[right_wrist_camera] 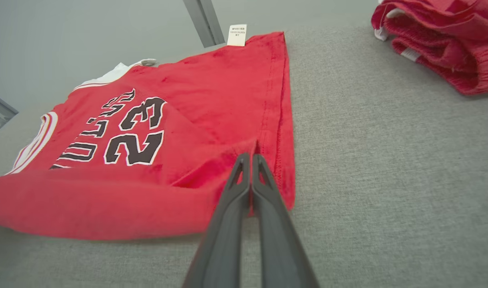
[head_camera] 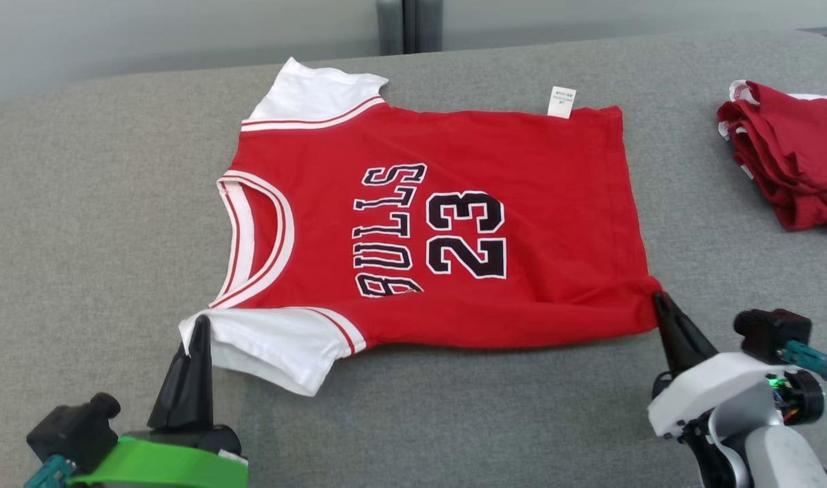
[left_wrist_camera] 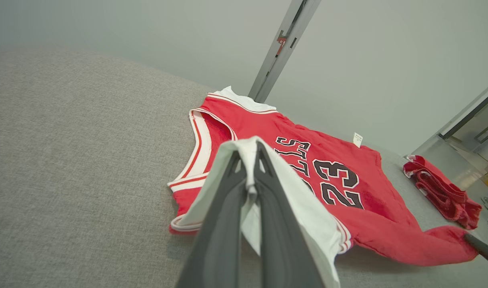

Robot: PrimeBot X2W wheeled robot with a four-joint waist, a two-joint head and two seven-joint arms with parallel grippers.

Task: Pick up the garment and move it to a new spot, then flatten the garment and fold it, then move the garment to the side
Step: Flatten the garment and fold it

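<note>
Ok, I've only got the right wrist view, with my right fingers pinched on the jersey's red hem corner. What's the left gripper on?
Observer: The left gripper is shut on the near white sleeve.
Operator: Is that sleeve lying flat?
Observer: Not at the grip. The left wrist view shows white cloth raised and draped over the fingers.
Operator: And the edge between the two grippers?
Observer: In the head view, the near side of the jersey runs almost straight from that sleeve to the right gripper.
</note>
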